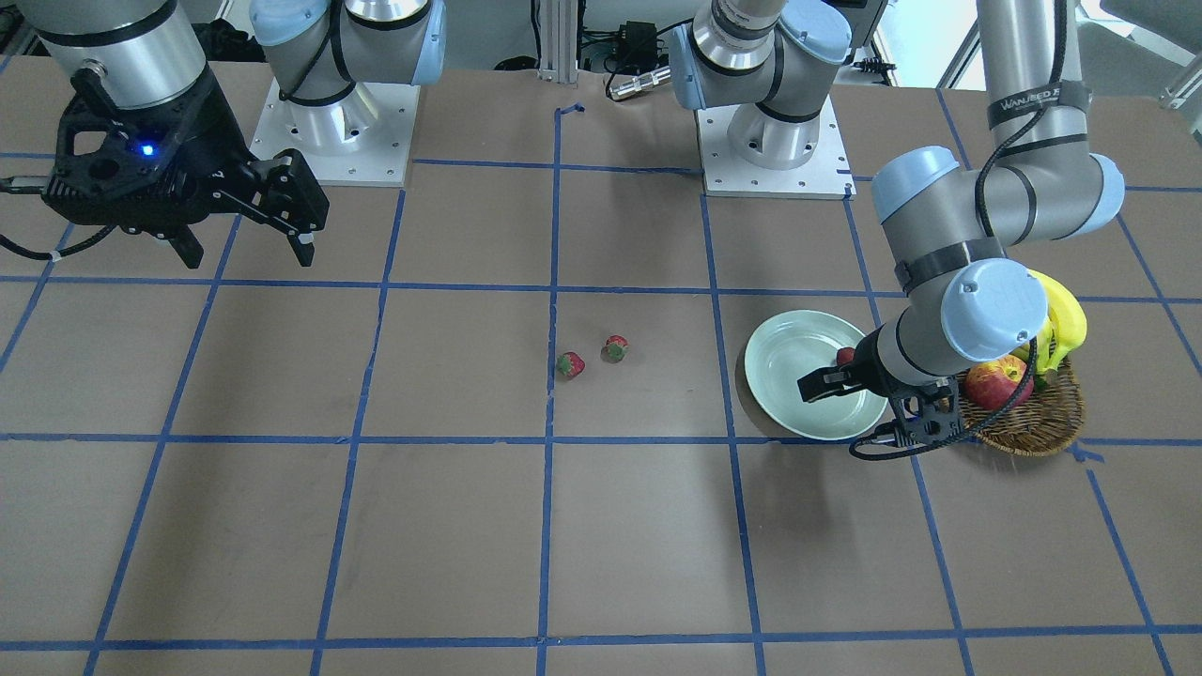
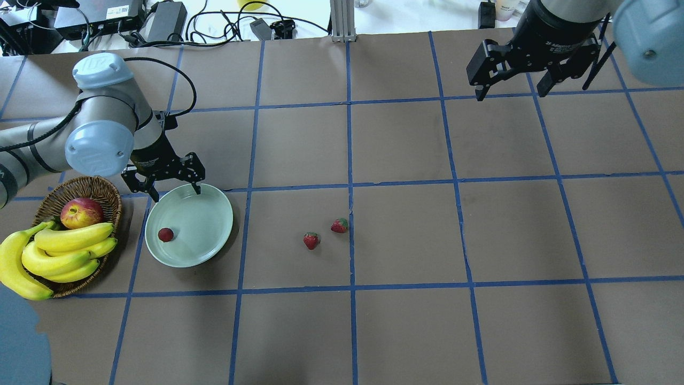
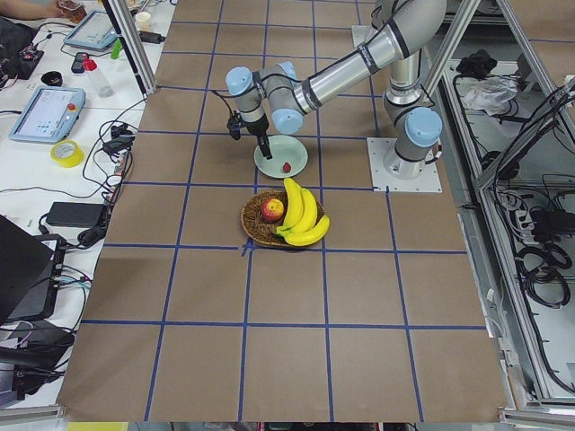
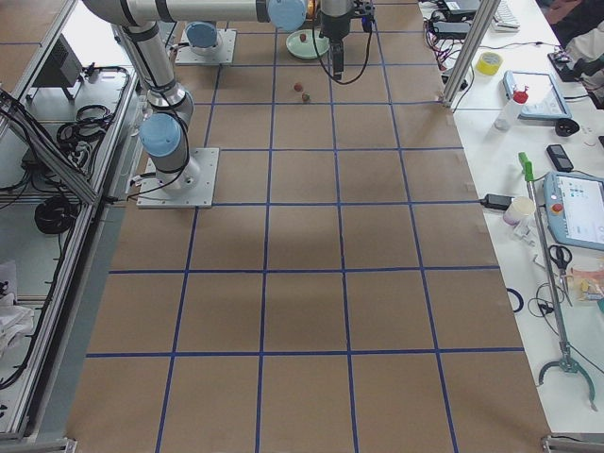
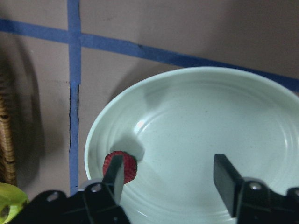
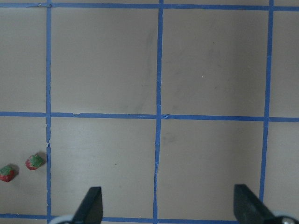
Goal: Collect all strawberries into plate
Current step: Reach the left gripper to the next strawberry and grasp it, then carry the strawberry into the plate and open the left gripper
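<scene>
The left claw [image 5: 170, 179] is spread wide with nothing between its flat black fingers [image 5: 227, 181], and it hangs over the far rim of the plate [image 2: 206, 222]. One strawberry [image 2: 165, 234] lies inside the plate, on the side toward the basket [image 2: 104, 188]. In the wrist view one finger partly covers this berry, while the overhead view shows it lying apart from the claw, closer to the robot. The plate is round, shallow and pale green, glossy, with faint rings and a raised rim. The basket just beside it is brown woven wicker and oval. It holds a red-yellow apple [image 2: 81, 212] and a bunch of smooth yellow bananas [image 2: 64, 246].

Two more strawberries [image 2: 311, 240] [image 2: 339, 225], red with green leafy caps, lie close together on the bare bench [image 2: 406, 321]. They are near its middle, well apart from the plate. The bench is matt brown board crossed by a grid of blue tape.

The right claw [image 2: 510, 91] is also spread and empty, held high over the far right part of the bench, well apart from every berry.
</scene>
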